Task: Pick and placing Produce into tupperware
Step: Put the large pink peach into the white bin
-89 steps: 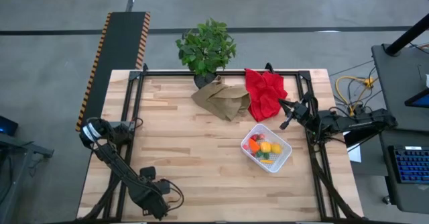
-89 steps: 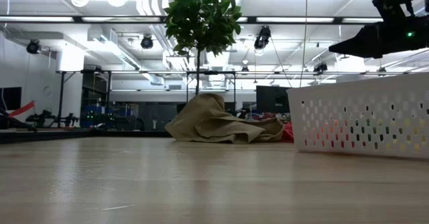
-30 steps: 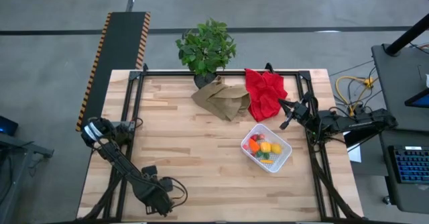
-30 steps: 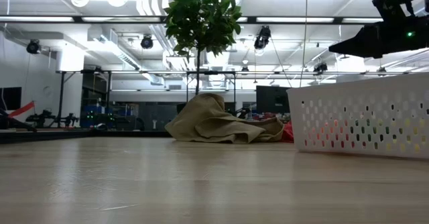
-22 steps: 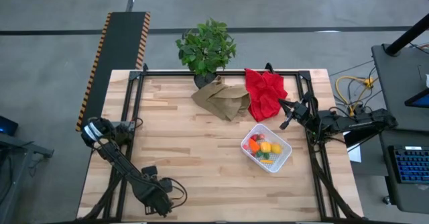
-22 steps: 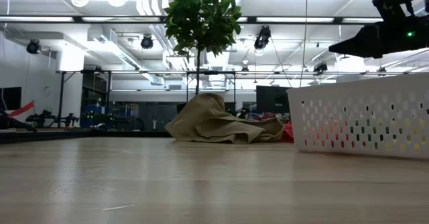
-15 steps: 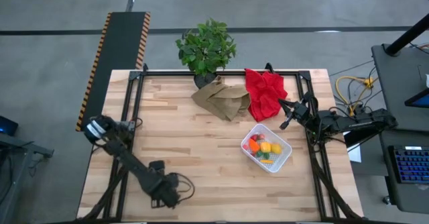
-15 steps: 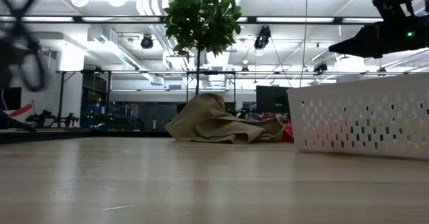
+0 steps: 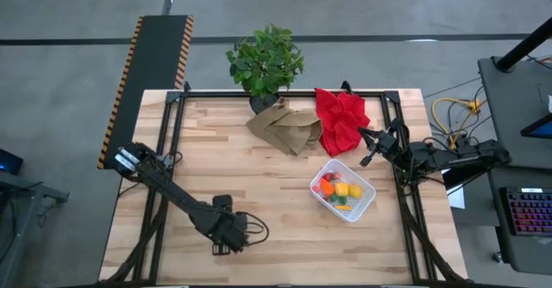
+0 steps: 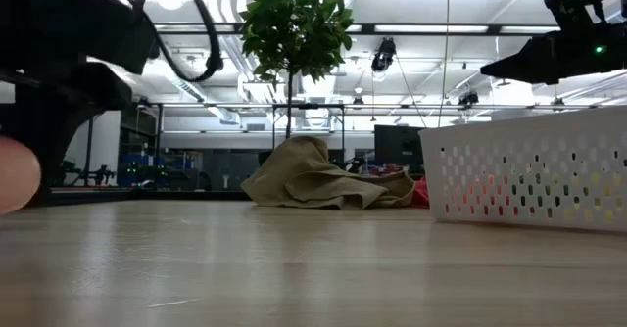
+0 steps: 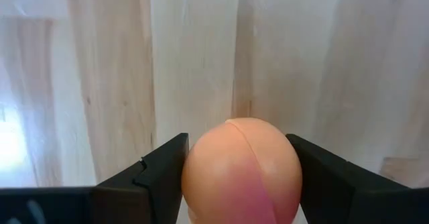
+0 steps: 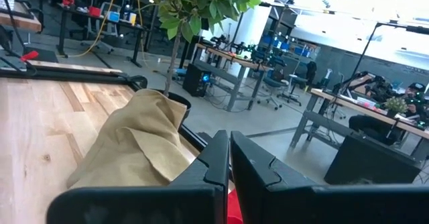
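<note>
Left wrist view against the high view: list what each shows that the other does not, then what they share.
Only the left wrist view shows the peach clamped between the left gripper's fingers, above bare wood.

Only the high view shows the tupperware with other produce inside, the red cloth, the tan cloth, the potted plant, and the right gripper waiting, shut, beside the cloth.

Both show the left gripper over the wooden table, toward its near edge.
</note>
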`<state>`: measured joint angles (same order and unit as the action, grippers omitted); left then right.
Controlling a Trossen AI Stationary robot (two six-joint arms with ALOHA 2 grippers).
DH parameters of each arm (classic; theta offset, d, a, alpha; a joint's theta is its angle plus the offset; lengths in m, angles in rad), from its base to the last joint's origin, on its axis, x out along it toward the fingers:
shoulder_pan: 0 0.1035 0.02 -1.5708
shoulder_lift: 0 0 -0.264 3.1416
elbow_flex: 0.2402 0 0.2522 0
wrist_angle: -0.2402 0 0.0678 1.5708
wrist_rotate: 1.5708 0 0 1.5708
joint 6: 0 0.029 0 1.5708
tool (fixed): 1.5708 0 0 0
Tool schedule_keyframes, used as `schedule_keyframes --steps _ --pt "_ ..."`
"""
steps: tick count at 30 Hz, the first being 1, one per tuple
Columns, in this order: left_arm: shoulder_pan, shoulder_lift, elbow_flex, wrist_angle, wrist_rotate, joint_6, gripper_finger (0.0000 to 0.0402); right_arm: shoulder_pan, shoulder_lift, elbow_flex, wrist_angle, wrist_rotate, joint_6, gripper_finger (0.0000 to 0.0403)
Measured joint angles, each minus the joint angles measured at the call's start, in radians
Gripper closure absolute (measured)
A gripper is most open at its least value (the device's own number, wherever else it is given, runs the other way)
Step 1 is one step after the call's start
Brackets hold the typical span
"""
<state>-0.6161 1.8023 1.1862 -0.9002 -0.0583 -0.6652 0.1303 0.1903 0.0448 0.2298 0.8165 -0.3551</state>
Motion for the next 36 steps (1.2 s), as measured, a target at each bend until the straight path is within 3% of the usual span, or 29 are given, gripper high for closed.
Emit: schedule_keyframes --steps 8,14,19,28,36 --pt "0.025 -0.018 0.006 0.094 -0.103 0.102 0.0187 0.000 0.000 0.000 0.011 -0.001 0.014 0.0394" --pt "0.131 -0.019 0.006 0.358 -0.181 0.346 0.0187 0.000 0.000 0.000 0.042 -0.002 0.013 0.0394" --pt "0.245 -0.019 0.003 0.635 -0.182 0.596 0.0187 0.000 0.000 0.000 0.061 0.001 -0.004 0.0394" --pt "0.431 -0.017 0.014 1.017 0.029 0.857 0.0187 0.000 0.000 0.001 0.189 0.049 -0.023 0.0394" --pt "0.521 0.040 0.100 1.133 0.149 0.913 0.0187 0.000 0.000 0.001 0.197 0.049 -0.046 0.0394"
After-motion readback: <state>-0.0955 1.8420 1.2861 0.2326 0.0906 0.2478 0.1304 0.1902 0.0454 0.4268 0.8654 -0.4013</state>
